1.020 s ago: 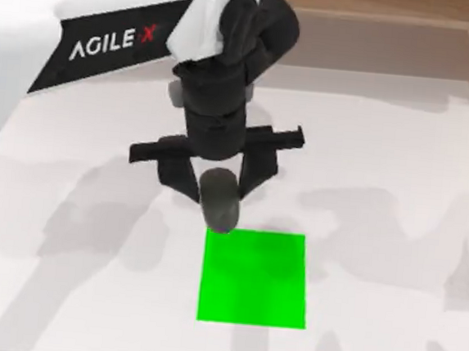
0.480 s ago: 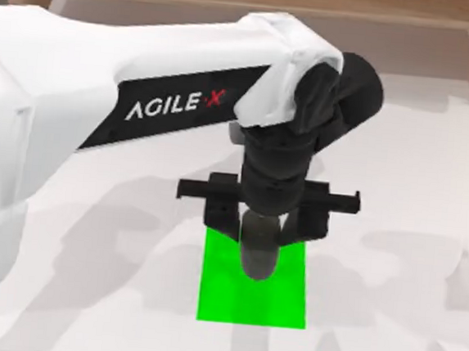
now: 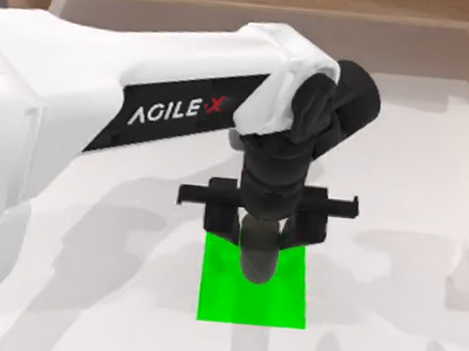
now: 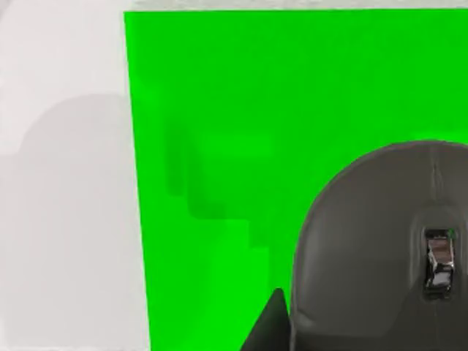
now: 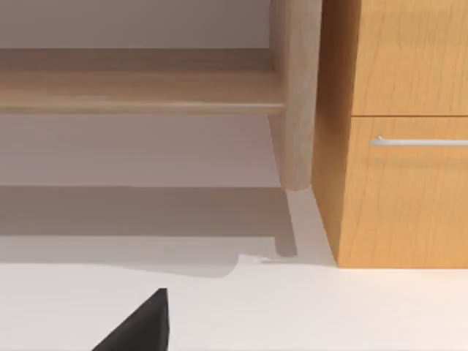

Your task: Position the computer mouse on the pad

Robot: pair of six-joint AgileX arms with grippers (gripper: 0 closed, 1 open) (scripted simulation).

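Left tool (image 3: 260, 245) grasping the computer mouse (image 3: 259, 256) above the pad (image 3: 216, 293)

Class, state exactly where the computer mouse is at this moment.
In the top view the computer mouse sits between the left gripper fingers, over the far half of the green pad, near the table's middle.

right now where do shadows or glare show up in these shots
Top view: soft grey arm shadows spread over the table around the pad. Left wrist view: a stepped darker shadow lies on the pad beside the mouse, whose wheel glints. Right wrist view: a shadow runs under the wooden shelf.
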